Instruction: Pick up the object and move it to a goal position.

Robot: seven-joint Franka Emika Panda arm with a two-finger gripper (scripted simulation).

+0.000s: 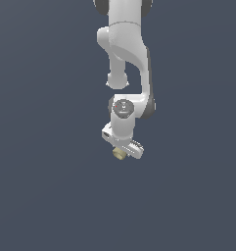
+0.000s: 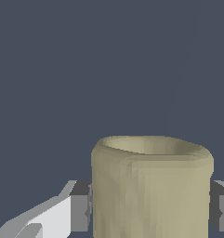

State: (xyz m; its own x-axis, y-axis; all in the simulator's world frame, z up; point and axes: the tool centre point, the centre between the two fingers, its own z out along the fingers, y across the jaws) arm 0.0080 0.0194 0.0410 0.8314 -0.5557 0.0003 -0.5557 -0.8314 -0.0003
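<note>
The object is a small tan short cylinder (image 1: pixel 119 154) with a hollow-looking end. In the exterior view it sits just under the white gripper (image 1: pixel 122 151), at the middle of the picture. In the wrist view the cylinder (image 2: pixel 150 190) fills the space between the two fingers (image 2: pixel 80 207), whose dark pads press against its two sides. The gripper is shut on it. The exterior view does not show whether the cylinder rests on the surface or hangs above it.
The white arm (image 1: pixel 127 54) comes down from the top of the exterior view. All around is plain dark grey-blue ground (image 1: pixel 41 186). No other object and no goal marker shows in either view.
</note>
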